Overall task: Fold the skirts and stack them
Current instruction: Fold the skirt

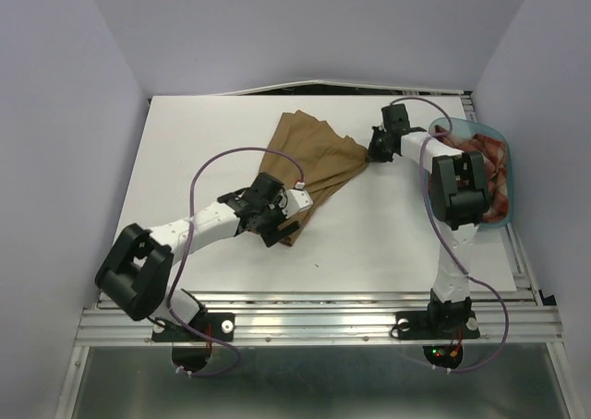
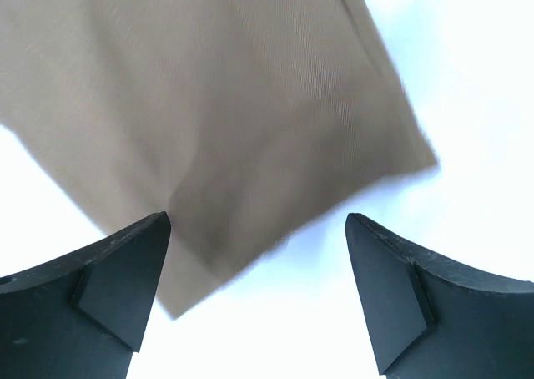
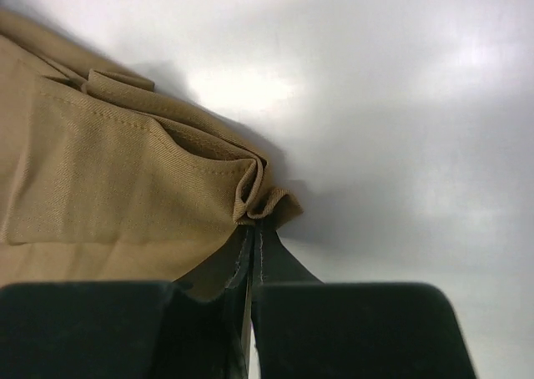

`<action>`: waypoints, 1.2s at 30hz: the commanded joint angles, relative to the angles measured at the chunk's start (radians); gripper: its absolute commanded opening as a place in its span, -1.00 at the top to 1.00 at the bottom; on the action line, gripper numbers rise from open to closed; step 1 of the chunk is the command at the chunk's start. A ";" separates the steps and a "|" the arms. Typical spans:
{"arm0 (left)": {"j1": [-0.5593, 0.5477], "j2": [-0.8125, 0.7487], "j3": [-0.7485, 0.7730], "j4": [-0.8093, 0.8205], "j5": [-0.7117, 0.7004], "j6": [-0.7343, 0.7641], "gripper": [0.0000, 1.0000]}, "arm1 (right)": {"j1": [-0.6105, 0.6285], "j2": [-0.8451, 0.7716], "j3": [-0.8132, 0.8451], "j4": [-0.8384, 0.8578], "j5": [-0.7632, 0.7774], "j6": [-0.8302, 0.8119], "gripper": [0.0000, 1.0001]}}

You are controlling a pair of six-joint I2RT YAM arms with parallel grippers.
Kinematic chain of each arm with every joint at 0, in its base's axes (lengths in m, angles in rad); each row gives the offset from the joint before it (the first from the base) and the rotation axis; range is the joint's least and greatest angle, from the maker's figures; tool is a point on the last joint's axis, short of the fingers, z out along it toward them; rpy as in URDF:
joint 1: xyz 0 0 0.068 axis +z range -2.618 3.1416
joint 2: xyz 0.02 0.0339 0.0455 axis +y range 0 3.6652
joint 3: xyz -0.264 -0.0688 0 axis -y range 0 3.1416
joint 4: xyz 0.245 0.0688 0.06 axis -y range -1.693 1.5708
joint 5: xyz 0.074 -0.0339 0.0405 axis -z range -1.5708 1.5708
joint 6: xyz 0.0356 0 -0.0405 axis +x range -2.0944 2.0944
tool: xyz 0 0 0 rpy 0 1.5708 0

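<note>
So here's where I'm at. The white table (image 1: 369, 239) has the tan skirt (image 1: 312, 156) lying on it, roughly in the middle toward the back. It runs on a diagonal from my right arm down toward my left. It's loosely spread with some wrinkles and I don't see a proper crisp fold in it yet, though I can't rule out that it's doubled over somewhere.

Off on the right edge sits the blue tub (image 1: 507, 174), and the plaid skirt (image 1: 487, 149) is bunched up inside it, not laid out at all.

So I'd call this early days. There's one skirt out and being worked, with the other waiting in the tub. Nothing is stacked, so both folds and the stacking are left.

My right pincer (image 3: 253, 230) is pressed together on a scrunched-up corner of the tan skirt, right where a stitched band gathers into little pleats. My left pincer (image 2: 257, 224) is spread wide with nothing in it. It hangs over the near corner of the same skirt, with cloth and bare table both showing between the tips. I can't tell if it's touching the fabric.

As for brands or labels, I can't read any writing anywhere, no tag or print on either skirt or the tub.
</note>
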State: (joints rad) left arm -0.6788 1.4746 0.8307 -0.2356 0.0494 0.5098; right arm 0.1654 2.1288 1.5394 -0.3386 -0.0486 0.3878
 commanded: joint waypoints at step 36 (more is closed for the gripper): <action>-0.237 0.072 -0.249 0.512 -0.259 0.447 -0.61 | 0.217 0.083 0.251 -0.048 -0.626 -0.182 0.41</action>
State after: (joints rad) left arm -0.9043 1.4925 0.6209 0.2150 -0.1505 0.9287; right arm 0.3573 2.1525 1.8145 -0.3138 -0.5793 0.2264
